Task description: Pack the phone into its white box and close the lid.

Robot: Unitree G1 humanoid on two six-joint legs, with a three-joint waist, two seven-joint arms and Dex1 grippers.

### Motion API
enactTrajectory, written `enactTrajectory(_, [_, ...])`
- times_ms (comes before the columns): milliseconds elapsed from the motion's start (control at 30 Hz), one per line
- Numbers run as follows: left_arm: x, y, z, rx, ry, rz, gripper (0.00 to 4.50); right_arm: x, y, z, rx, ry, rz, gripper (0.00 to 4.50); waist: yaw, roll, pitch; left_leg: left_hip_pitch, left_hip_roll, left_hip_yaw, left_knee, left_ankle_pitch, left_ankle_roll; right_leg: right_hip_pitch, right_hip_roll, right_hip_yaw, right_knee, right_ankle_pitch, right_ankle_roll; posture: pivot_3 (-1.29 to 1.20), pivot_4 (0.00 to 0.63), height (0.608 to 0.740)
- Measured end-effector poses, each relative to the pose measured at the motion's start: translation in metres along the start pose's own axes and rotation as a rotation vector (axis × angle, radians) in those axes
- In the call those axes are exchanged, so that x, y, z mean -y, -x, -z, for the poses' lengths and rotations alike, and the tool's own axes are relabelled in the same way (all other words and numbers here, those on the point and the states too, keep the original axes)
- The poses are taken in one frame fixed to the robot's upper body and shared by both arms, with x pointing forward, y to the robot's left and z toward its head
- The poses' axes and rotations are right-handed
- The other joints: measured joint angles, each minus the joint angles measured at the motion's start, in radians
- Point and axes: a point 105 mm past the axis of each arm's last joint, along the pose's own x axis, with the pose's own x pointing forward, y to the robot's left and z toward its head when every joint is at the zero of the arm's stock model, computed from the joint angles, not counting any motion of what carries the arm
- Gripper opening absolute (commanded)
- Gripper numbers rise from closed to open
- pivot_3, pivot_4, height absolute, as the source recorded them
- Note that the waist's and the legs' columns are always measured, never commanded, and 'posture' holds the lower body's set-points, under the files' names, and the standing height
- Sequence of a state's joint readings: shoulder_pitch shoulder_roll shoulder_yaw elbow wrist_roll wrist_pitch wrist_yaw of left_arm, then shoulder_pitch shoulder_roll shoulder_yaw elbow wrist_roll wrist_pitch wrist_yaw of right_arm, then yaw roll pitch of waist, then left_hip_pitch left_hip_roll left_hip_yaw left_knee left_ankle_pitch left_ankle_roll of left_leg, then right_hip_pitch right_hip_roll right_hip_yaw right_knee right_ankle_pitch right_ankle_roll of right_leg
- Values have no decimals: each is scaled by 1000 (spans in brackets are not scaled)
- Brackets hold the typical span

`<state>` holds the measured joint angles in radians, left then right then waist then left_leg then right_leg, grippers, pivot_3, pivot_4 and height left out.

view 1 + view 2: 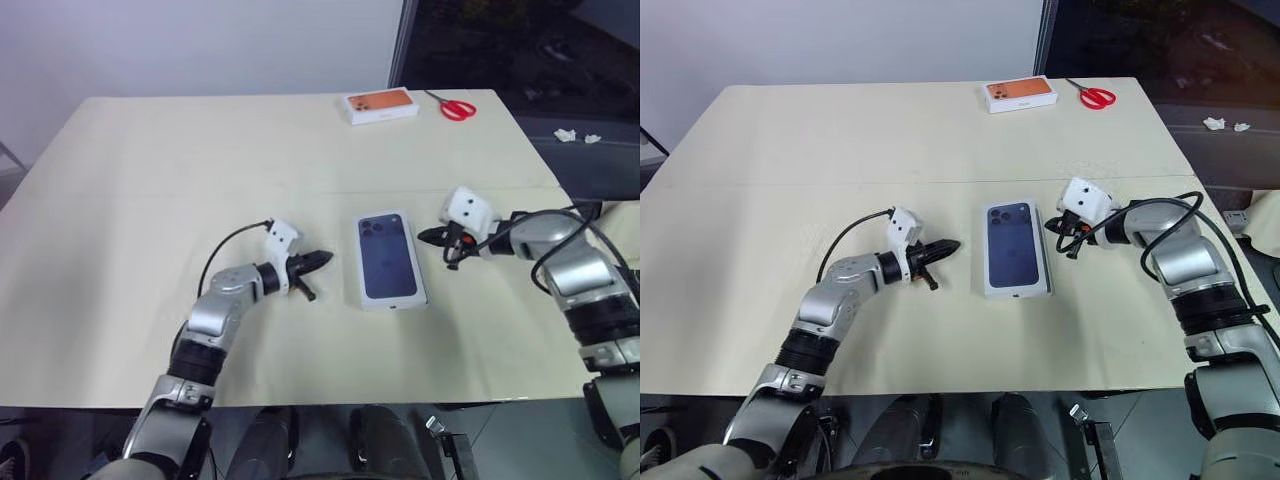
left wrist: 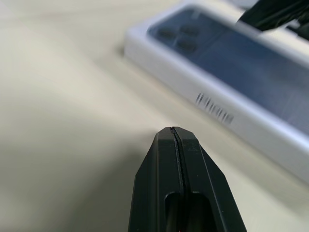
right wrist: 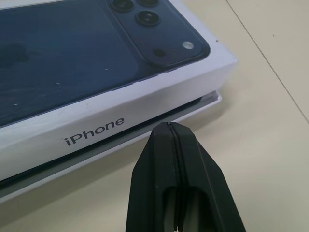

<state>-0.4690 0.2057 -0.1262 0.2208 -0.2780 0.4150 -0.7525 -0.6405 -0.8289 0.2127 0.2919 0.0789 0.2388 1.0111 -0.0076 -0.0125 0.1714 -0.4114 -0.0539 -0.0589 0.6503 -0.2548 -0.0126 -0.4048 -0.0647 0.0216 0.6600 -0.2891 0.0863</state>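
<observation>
1. The lid [image 1: 388, 257], printed with a dark blue phone picture, is seen sitting on the white box [image 3: 145, 145] near the middle of the bench [image 1: 150, 200].
2. In the right wrist view a dark gap is seen along the side between the lid's lower edge and the box's rim, so the lid is not seated fully down there.
3. The phone itself cannot be seen; whether it lies inside the box cannot be told.
4. The left hand [image 1: 322, 259] is held just left of the box, apart from it, with its 2 black fingers pressed together on nothing.
5. The right hand [image 1: 428, 236] is held just beside the box's right edge near the far corner, its fingers likewise closed together and empty; whether the tip touches the box cannot be told.
6. A white box with an orange face [image 1: 380, 105] is seen at the far edge of the bench, with red-handled scissors [image 1: 455, 107] just to its right, both well apart from the hands.
</observation>
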Motion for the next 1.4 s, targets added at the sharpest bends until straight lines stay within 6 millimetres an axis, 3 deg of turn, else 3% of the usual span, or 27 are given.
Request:
enactTrajectory(433, [28,-39,1,-51,-11,128,0,-10,-6,5,-30,32,-11,37,15,1,-1,2,-1,0,0,0,0,2,0,0,0,0,0,0,150,740])
enactTrajectory(833, [37,-51,-2,-26,38,150,0,-13,10,14,-106,89,-34,37,20,0,0,2,-2,0,2,0,0,4,0,-1,-1,0,0,0,150,740])
enactTrajectory(1400, [39,-51,-12,13,63,144,0,-14,7,19,-140,108,-32,37,19,0,0,2,-1,0,1,1,-1,3,0,-1,-1,0,0,0,150,740])
